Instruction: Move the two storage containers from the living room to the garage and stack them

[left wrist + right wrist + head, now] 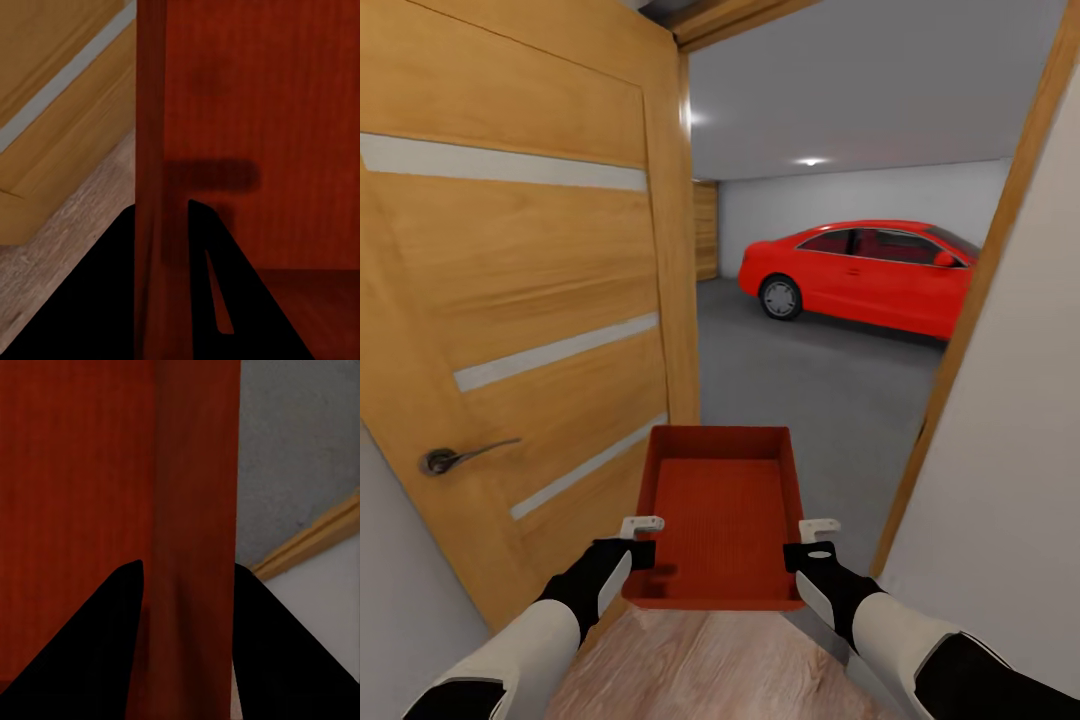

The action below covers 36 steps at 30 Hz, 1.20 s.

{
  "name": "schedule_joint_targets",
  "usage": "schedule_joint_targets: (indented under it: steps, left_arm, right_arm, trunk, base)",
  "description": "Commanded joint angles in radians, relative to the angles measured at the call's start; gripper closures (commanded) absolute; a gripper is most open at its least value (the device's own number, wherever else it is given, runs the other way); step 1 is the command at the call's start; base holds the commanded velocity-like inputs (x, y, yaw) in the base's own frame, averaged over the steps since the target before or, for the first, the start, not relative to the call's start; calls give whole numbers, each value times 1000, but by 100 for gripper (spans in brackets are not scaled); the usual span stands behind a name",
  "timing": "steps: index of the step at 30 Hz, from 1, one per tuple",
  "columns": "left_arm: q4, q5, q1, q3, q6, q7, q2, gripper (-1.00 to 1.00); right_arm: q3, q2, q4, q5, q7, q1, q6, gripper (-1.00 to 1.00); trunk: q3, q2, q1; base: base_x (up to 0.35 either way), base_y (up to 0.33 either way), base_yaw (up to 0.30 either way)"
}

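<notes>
One orange-red lidless storage container [725, 510] hangs level in front of me, carried between both arms in the doorway to the garage. My left gripper [643, 535] is shut on its left side wall near the near corner. My right gripper [815, 540] is shut on its right side wall. The left wrist view has the red wall [154, 112] pinched between the black fingers [225, 292]. The right wrist view likewise has the container's wall [195, 472] between that gripper's fingers [97, 652]. The grey concrete floor [810, 380] of the garage lies ahead, beyond the container.
An orange-wood door [530, 300] with pale slits and a lever handle [455, 458] stands open close on my left. The wooden door frame [980, 300] and a white wall [1010, 500] are close on my right. A red car [860, 270] is parked at the garage's far right. Light wood planks [710, 660] lie underfoot.
</notes>
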Motion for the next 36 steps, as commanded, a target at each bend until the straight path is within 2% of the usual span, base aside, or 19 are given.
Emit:
schedule_joint_targets:
  steps: [1,8,36]
  left_arm:
    - [-2,-4,0,-1,6,9,1,100]
    - [-2,-4,0,-2,6,9,1,100]
    - [-4,-4,0,-4,6,9,1,100]
  right_arm:
    - [6,0,-4,-8,-6,-1,8,100]
    - [6,1,-4,-8,-6,-1,8,100]
    - [9,1,-4,-7,-6,-1,9,100]
  trunk:
    - [-2,-2,1]
    - [-2,-2,1]
    - [-2,-2,1]
  base:
    - [294,134,-1]
    - [269,137,-159]
    - [208,109,-240]
